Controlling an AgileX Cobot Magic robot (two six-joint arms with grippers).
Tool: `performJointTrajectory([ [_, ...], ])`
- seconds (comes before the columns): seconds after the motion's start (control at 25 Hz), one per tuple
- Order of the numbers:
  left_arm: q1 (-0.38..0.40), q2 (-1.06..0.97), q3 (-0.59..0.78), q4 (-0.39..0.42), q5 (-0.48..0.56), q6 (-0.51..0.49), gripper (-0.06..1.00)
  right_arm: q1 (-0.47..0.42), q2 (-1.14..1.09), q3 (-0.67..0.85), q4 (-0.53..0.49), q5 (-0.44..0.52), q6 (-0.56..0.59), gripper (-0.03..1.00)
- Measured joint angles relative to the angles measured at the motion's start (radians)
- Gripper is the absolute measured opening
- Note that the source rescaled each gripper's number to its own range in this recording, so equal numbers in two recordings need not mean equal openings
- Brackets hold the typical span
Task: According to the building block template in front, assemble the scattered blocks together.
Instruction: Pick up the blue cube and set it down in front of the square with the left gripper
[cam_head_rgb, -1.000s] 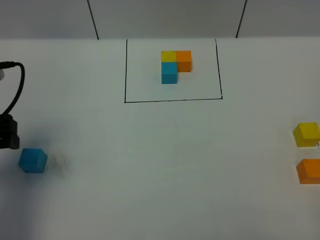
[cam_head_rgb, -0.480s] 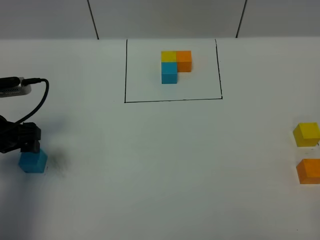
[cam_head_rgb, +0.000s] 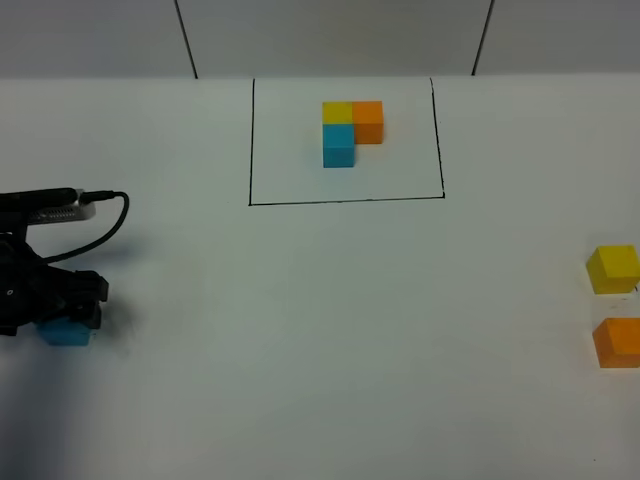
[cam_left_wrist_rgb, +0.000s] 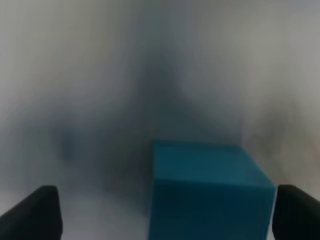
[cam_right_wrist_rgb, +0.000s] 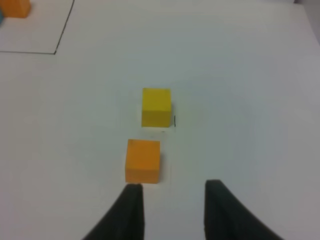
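From the high camera, my left gripper has come in from the table's edge over the last second. It now sits down over the small sky-blue plain cube, hiding most of it. That cube has not shifted. The building block template, a yellow, orange and blue L of joined cubes inside a thin black-line rectangle, stands at the far middle of the white table, well apart from me. The small yellow cube and small orange cube lie at the right edge, just where they were.

Through my left wrist camera, the jaws are spread wide with the sky-blue plain cube between them. It sits off-centre, close against one finger and well apart from the other, and nothing is clamped yet. I judge the approach done and the squeeze next. Closing will likely nudge the cube sideways first.

Through my right wrist camera, my right gripper hangs with its jaws parted and empty. It is just short of the orange cube, and the yellow cube is beyond that.
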Motion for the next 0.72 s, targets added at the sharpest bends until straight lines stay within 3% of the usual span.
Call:
performJointTrajectory([
  [0.12, 0.000, 0.027, 0.000, 0.000, -0.034, 0.001, 0.62, 0.000, 0.000, 0.000, 0.000, 0.000, 0.005, 0.00],
  [0.2, 0.000, 0.032, 0.000, 0.000, -0.057, 0.003, 0.37, 0.000, 0.000, 0.000, 0.000, 0.000, 0.000, 0.00],
  [0.28, -0.005, 0.032, -0.007, 0.006, -0.065, 0.016, 0.00, 0.000, 0.000, 0.000, 0.000, 0.000, 0.000, 0.00],
  [0.44, -0.100, 0.014, -0.084, 0.000, -0.004, 0.208, 0.02, 0.000, 0.000, 0.000, 0.000, 0.000, 0.000, 0.00],
  [0.72, -0.461, 0.010, -0.289, -0.191, 0.135, 0.806, 0.02, 0.000, 0.000, 0.000, 0.000, 0.000, 0.000, 0.00],
])
